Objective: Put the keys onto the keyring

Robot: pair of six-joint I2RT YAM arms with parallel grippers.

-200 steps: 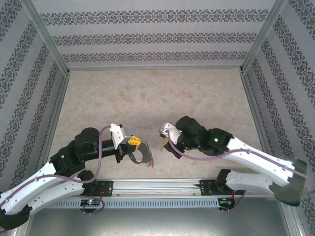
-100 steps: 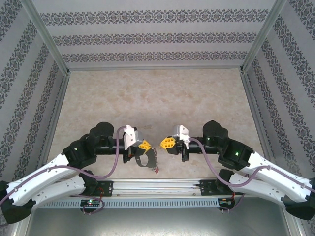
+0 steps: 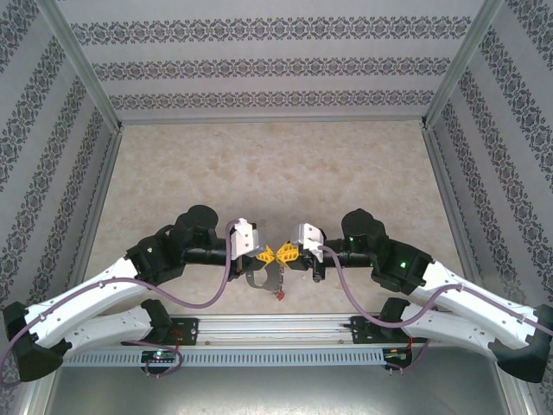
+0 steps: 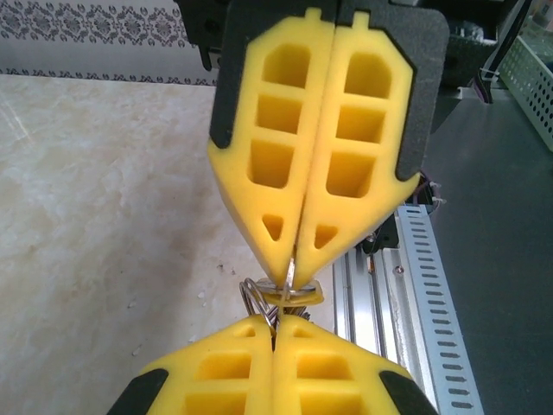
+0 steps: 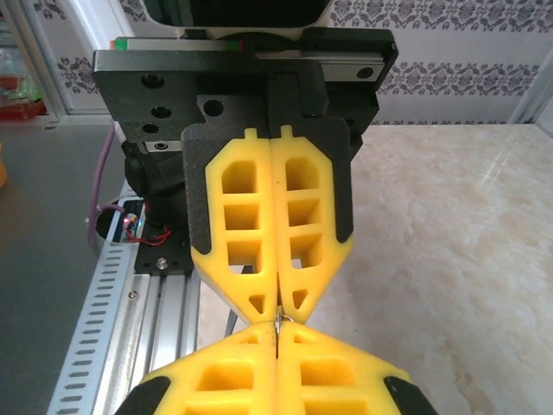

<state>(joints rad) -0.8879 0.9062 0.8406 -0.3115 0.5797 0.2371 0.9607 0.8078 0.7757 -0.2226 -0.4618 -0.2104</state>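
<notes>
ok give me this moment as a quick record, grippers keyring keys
left gripper: shut on the keyring, which hangs below its tips
right gripper: shut, pinching a thin metal part; key or ring unclear
spacing: grippers tip to tip above the table, at its near edge
red key: at the keyring's low end
status: threading not visibly finished

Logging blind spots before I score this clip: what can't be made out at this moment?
Top view: whether the red key is threaded on the keyring under the left gripper; it is too small, and the right gripper crowds it.
Left wrist view: most of the keyring, pinched between yellow fingertips.
Right wrist view: whether the metal sliver is key or keyring; the closed fingertips cover it.
</notes>
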